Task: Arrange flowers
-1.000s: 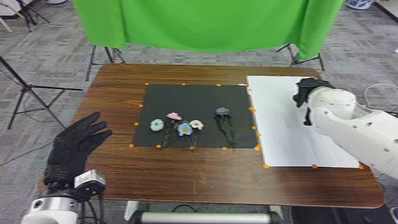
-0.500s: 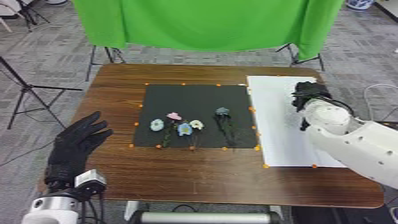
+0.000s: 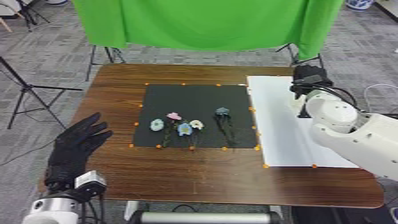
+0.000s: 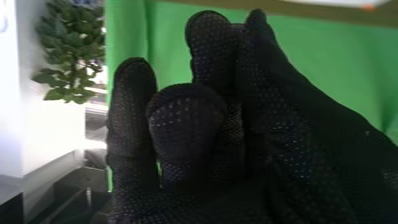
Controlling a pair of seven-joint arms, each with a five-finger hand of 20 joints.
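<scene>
My right hand (image 3: 311, 76) is over the far part of the white sheet in the head view; in the right wrist view the same hand (image 4: 222, 145) has bent fingers and holds nothing visible. My left hand (image 3: 82, 135) lies open at the table's left edge. On the black mat (image 3: 182, 95) lie a pink flower (image 3: 173, 116), a pale blue-white flower (image 3: 156, 125), a blue flower (image 3: 185, 129) and a cream flower (image 3: 196, 124), grouped left of centre. Apart from them, to the right, a grey-blue flower (image 3: 222, 111) lies with its dark stems toward me.
The white sheet (image 3: 275, 135) covers the table's right part beside the mat. Orange markers line the mat's edges. A green cloth (image 3: 209, 25) hangs beyond the brown table (image 3: 178, 175). A tripod (image 3: 28, 85) stands on the floor at the left.
My right hand has moved farther from me, toward the table's far edge, and its arm has turned. The left hand and the flowers have stayed in place.
</scene>
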